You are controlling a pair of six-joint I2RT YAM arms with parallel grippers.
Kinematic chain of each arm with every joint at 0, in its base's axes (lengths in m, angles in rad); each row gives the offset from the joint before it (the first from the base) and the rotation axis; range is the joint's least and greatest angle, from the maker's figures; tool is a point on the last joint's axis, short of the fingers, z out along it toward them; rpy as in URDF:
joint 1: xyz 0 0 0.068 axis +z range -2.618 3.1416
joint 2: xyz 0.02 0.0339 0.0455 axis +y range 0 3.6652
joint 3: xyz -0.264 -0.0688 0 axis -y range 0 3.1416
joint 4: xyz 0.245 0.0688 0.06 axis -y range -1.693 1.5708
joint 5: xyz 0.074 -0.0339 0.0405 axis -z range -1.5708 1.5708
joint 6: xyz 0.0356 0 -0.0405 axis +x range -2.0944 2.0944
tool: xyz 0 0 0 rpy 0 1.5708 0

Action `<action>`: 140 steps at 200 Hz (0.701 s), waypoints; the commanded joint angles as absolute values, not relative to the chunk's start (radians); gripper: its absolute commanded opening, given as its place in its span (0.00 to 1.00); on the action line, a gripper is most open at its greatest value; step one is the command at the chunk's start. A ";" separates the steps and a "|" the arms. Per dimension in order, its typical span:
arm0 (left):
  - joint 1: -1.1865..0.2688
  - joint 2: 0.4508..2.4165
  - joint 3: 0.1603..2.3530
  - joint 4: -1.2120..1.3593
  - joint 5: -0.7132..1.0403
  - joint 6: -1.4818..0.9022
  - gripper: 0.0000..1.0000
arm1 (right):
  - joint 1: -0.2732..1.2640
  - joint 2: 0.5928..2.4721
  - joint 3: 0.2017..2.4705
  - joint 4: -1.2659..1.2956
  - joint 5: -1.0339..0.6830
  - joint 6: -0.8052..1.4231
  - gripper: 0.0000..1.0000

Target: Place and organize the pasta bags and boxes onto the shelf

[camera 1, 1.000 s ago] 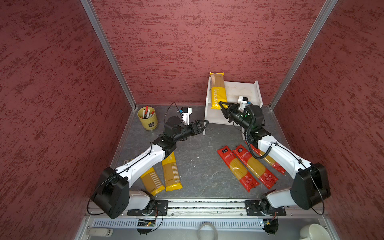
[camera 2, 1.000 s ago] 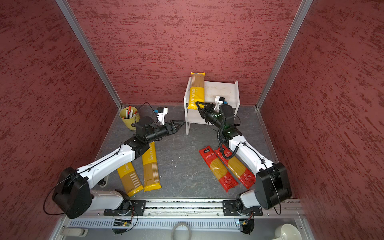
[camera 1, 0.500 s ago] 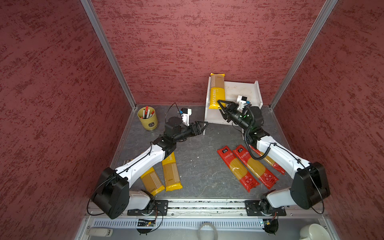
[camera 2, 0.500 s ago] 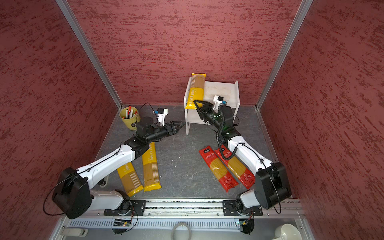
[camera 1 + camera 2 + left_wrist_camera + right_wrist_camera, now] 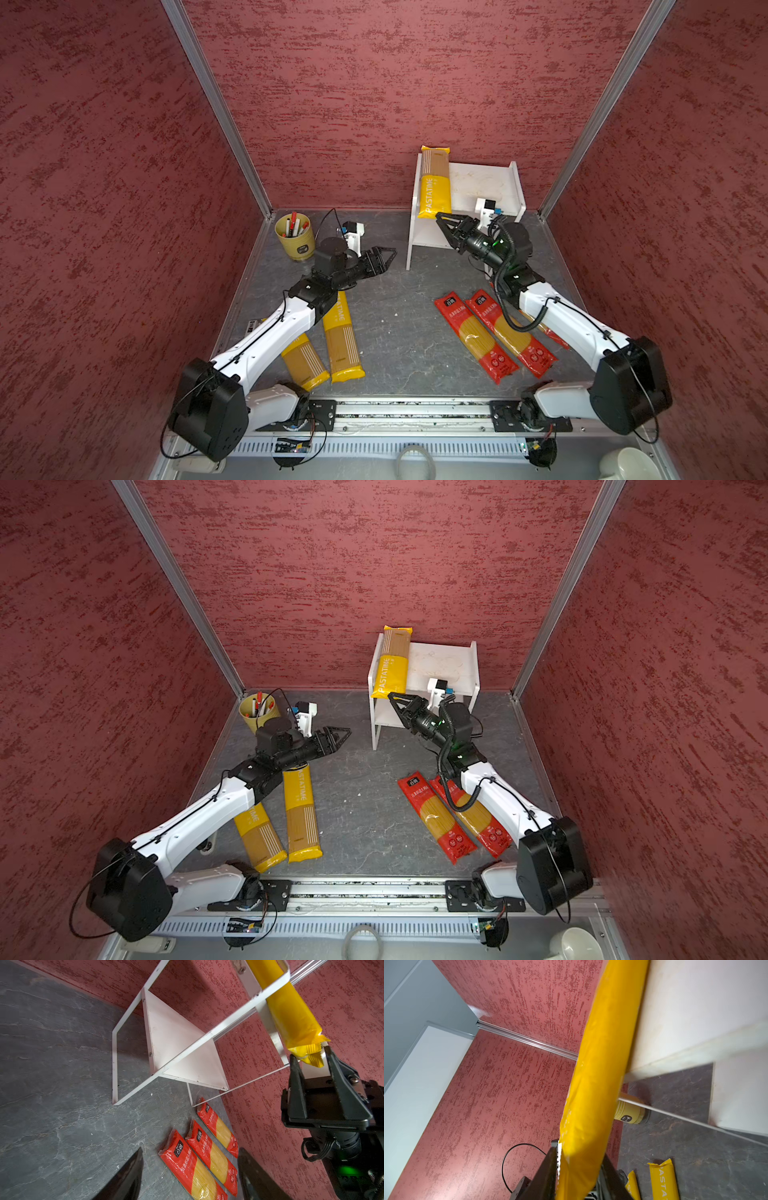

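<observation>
A: What's changed on our side in the last second?
B: Little. The long yellow PASTATIME pack (image 5: 434, 183) has had its near end nudged slightly towards the left side of the small white two-tier shelf (image 5: 482, 187). It lies front to back along the left edge of the top board, overhanging at both ends.
A: Grip?
B: The right end effector (image 5: 441, 218) has its fingers apart at the pack's crimped near end, just in front of the top board. We've let go.
A: Other arm?
B: The left end effector (image 5: 390, 254) has moved back a little. Its jaws are apart and empty, above the grey worktop (image 5: 399, 324).
A: Status?
B: We judge one pack nearly seated. Two more yellow packs (image 5: 343, 336) (image 5: 305, 361) and three red packs with see-through spaghetti middles (image 5: 188, 1164) (image 5: 214, 1157) (image 5: 218, 1129) lie on the worktop. We'd check the overhanging pack's balance before moving on.
</observation>
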State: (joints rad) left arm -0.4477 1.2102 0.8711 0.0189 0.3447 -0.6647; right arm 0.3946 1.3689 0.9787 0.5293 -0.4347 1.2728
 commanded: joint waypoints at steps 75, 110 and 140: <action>-0.403 1.119 0.820 -0.162 0.227 -0.634 0.74 | 0.399 1.325 0.914 0.620 -0.486 1.182 0.47; -0.348 1.087 0.810 -0.322 0.162 -0.658 0.76 | 0.409 1.187 0.741 0.573 -0.482 1.090 0.52; -0.324 1.048 0.772 -0.490 0.063 -0.714 0.76 | 0.531 1.170 0.649 0.520 -0.381 1.025 0.51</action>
